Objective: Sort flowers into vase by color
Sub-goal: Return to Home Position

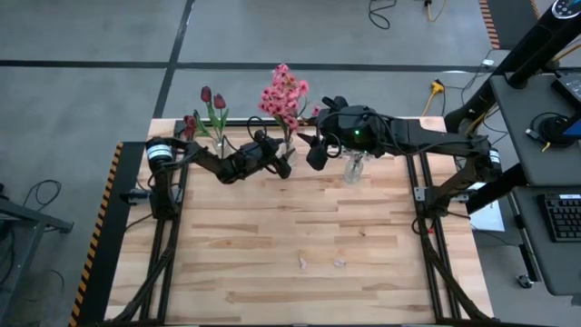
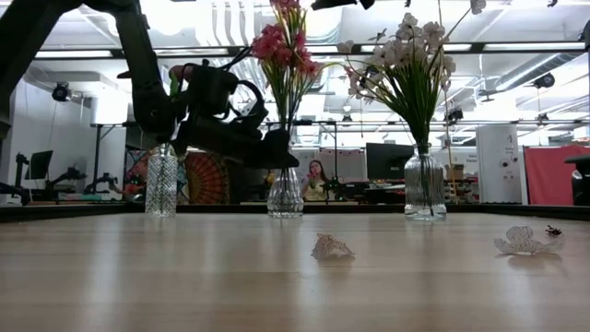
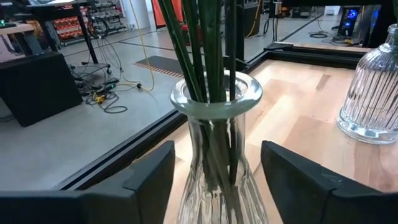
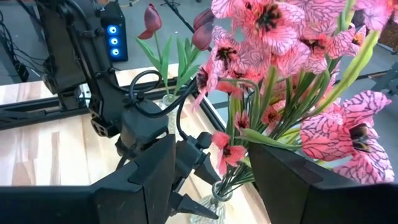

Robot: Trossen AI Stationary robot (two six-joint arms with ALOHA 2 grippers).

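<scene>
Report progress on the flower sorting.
Done: tulips in left vase, pink flowers in middle vase, white sprays in right vase. In hand: nothing; left pincer open astride middle vase, right pincer open beside pink flowers. Left: pull arms back; two loose blossoms lie on the table.

My left gripper has its dark fingers spread apart, flanking a clear ribbed glass vase of thin green stems; I see a second ribbed glass vase nearby.
</scene>
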